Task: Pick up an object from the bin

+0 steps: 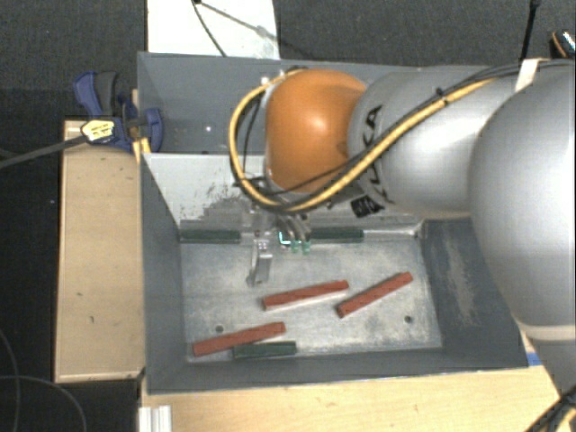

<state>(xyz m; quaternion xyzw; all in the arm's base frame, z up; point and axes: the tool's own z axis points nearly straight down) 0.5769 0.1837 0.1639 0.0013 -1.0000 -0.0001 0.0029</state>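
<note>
My gripper (261, 265) hangs low over the back middle of the bin floor, under the arm's orange cover. Just behind it, along the back wall, lie a dark green stick (211, 236) to the left and another dark green stick (338, 234) to the right. A red-brown stick (304, 295) lies a little in front of the gripper and to its right, apart from it. I see nothing held in the gripper.
Another red-brown stick (374, 295) lies tilted at the right. At the front left, a third red-brown stick (238, 338) lies beside a short dark green stick (264, 351). The arm covers the bin's back right.
</note>
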